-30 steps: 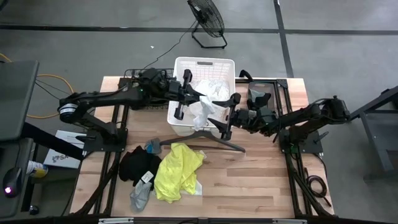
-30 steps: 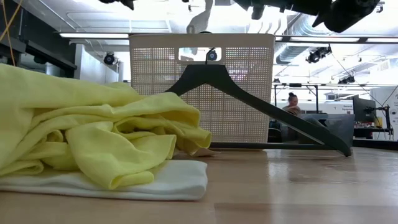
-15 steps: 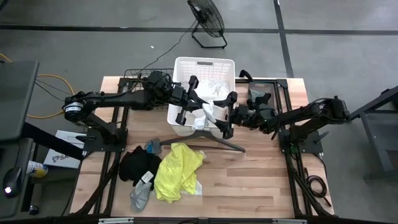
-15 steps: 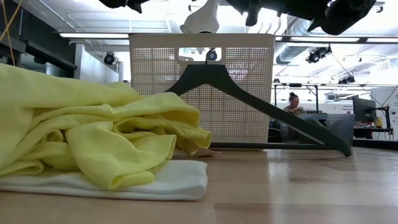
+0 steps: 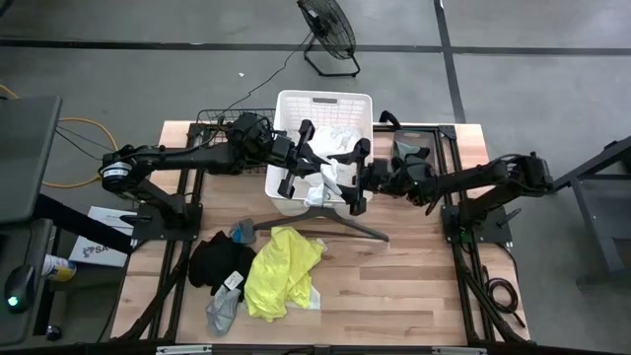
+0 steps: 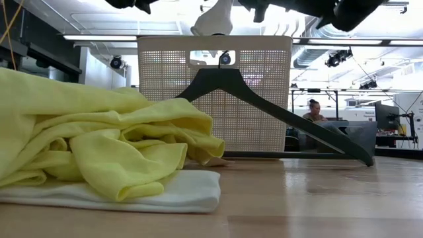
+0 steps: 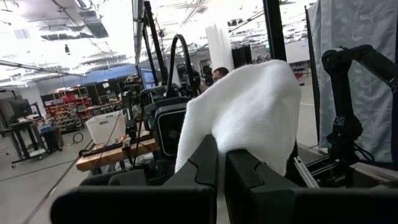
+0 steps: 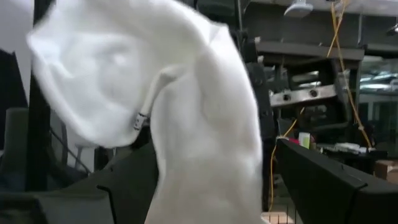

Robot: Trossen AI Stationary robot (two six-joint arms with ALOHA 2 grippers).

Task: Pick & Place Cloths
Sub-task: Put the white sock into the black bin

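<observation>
Pincer of left arm, clenched on a white cloth and held high over the near half of the white basket; same grip plain in the left wrist view, both dark fingers pinched together under a hump of white knit. From the low view, only a tail of that cloth hanging above the basket's top edge, its lower end right at it. Compared with a second ago: drawn back slightly toward the near side and lowered, cloth now bunched instead of draped out long. Opposite, right pincer spread wide, grasping nothing as far as can be seen, but brought in leftward and now just beside the hanging cloth; right wrist view filled at left and middle by white fabric, own fingers in sight at either side. Likely meaning for the task: a handover or a two-armed spreading of this one cloth about to be set up, with contact not yet made on the right side. Further out, more white, lacy cloth lying inside the basket at its far end. Leaning against the basket's near wall, a dark hanger, untouched. Nearer on the bench, well apart from both arms: neon yellow cloth, black cloth to its left, small grey cloth nearest of all, none yet dealt with.
</observation>
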